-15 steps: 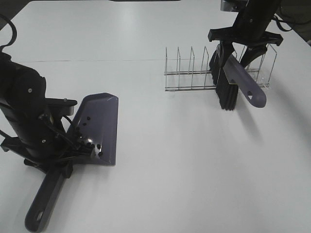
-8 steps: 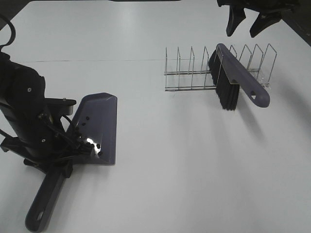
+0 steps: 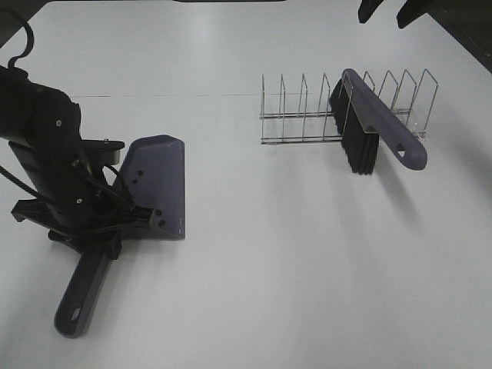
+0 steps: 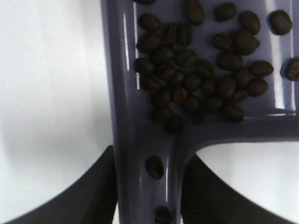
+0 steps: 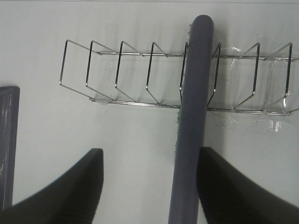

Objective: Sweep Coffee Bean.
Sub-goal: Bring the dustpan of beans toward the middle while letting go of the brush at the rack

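Note:
The purple-grey dustpan (image 3: 157, 184) lies at the left of the table, its long handle (image 3: 81, 296) pointing toward the front edge. My left gripper (image 3: 104, 238) is shut on the handle just behind the pan; the left wrist view shows the handle (image 4: 140, 154) between the two fingers (image 4: 100, 186). Several coffee beans (image 4: 196, 79) lie heaped in the pan by the handle, seen as dark dots from above (image 3: 138, 181). The brush (image 3: 369, 127) leans in the wire rack (image 3: 300, 115). My right gripper (image 3: 388, 9) is open and empty, high above the brush (image 5: 194, 116).
The wire rack (image 5: 121, 74) stands at the back right, its right end taped to the table. The brush's purple handle (image 3: 403, 150) sticks out of the rack toward the front right. The dustpan's corner (image 5: 7, 140) shows in the right wrist view.
My right gripper let go of the brush, left it in the rack and rose toward the back. My left arm shifted the dustpan slightly back and turned it a little.

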{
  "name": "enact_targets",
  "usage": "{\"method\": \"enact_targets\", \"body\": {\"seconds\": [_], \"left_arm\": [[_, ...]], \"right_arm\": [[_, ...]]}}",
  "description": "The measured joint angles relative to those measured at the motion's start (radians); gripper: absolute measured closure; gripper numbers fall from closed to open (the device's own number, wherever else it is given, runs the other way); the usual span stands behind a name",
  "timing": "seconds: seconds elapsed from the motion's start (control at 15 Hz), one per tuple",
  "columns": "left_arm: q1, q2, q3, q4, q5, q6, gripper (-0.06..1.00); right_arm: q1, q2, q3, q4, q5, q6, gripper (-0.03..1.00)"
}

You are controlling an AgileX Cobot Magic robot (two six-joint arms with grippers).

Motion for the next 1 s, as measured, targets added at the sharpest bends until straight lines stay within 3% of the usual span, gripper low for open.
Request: {"method": "enact_targets", "body": {"seconds": [0.4, 0.73, 1.0], "left_arm": [[0.005, 0.004, -0.014, 0.001, 0.019, 0.007, 0.61], [0.005, 0.004, -0.086, 0.018, 0.136, 0.008, 0.34], [0.005, 0.003, -0.189, 0.036, 0.279, 0.047, 0.28]], "right_arm": [[0.0, -0.047, 0.0, 0.001, 0.001, 0.0, 0.43], [0.0, -0.083, 0.0, 0.003, 0.001, 0.0, 0.43], [0.0, -0.108, 0.0, 0.005, 0.002, 0.0, 0.43]]}}
